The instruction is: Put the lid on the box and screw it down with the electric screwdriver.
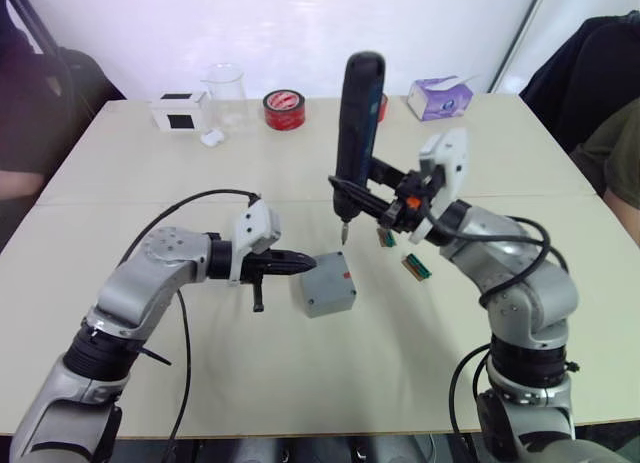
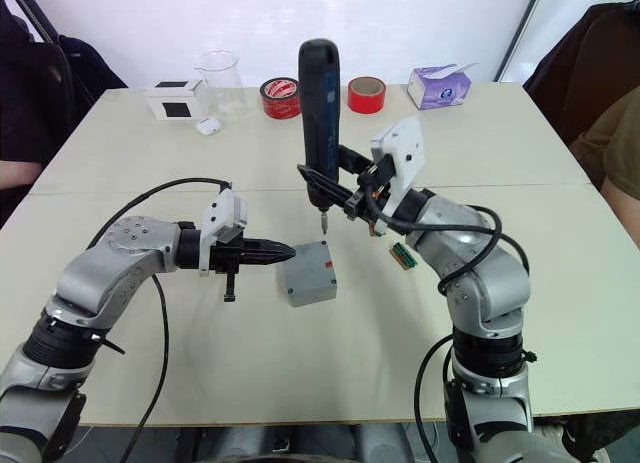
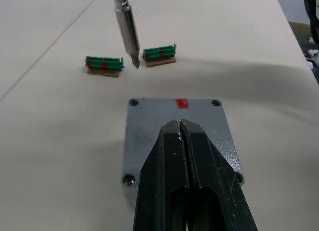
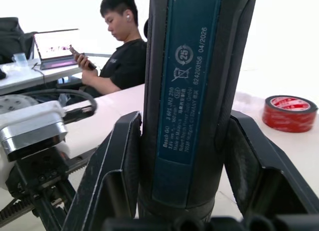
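A: Left gripper [image 3: 180, 136], fingers pressed together, hovering beside and above the lid [image 3: 149, 122], not touching it.

B: Lid already seated on the box [image 1: 327, 282], near the middle of the table [image 1: 120, 163]. Red mark [image 3: 182, 103] at the right edge, screws visible in the corners.

A: Further right, electric screwdriver [image 1: 357, 123] held upright, clamped in the right gripper [image 2: 335, 188], jaws closed around the barrel. Bit tip [image 3: 135, 61] hanging above the table just beyond the box, not yet on a screw.

B: Two green connector blocks [image 3: 104, 65] lying past it, apart from the box.
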